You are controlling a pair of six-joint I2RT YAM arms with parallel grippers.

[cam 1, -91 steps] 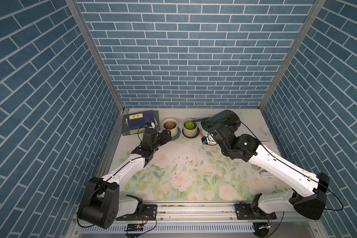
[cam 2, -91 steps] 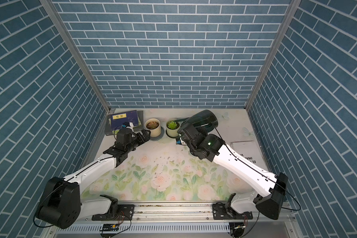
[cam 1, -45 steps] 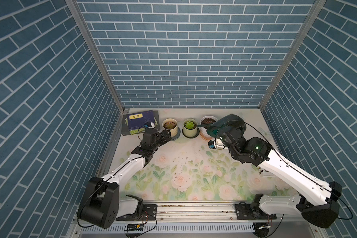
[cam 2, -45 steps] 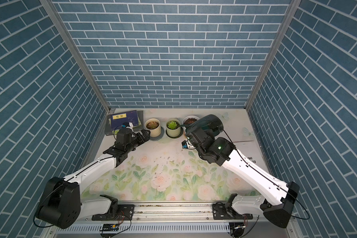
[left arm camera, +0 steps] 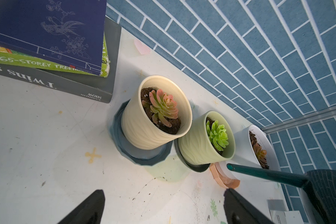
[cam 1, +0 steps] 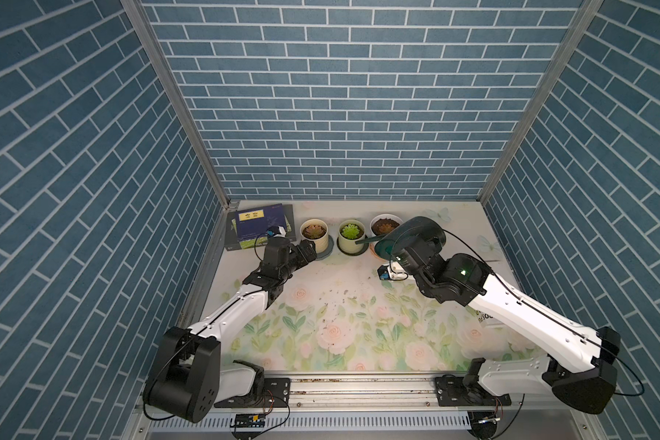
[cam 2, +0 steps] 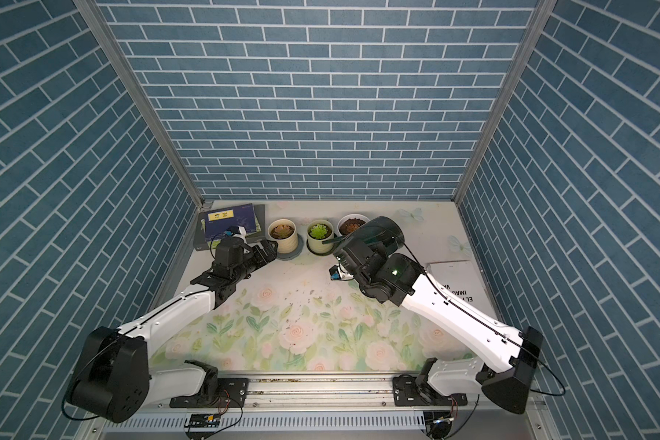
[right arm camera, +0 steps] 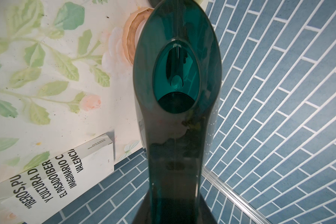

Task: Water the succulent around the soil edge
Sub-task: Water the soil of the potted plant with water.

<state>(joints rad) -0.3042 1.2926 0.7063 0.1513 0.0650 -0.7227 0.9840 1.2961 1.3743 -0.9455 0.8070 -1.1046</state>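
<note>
In a top view: right gripper [cam 1: 412, 251] clamped on the watering can [cam 1: 422, 232], spout tip at the pot rim of the green succulent [cam 1: 350, 230], mid back edge of the table [cam 1: 321, 274]. Left wrist view: left gripper [left arm camera: 163, 207] jaws apart, empty. Right wrist view: can fills the frame, water level unclear; tipping now likely spills short of the soil.

Glossy translucent watering can [right arm camera: 175, 145], ribbed matt pot [left arm camera: 194, 147]

White pot [cam 1: 386, 216] half hidden behind watering can [cam 1: 422, 232]
</note>
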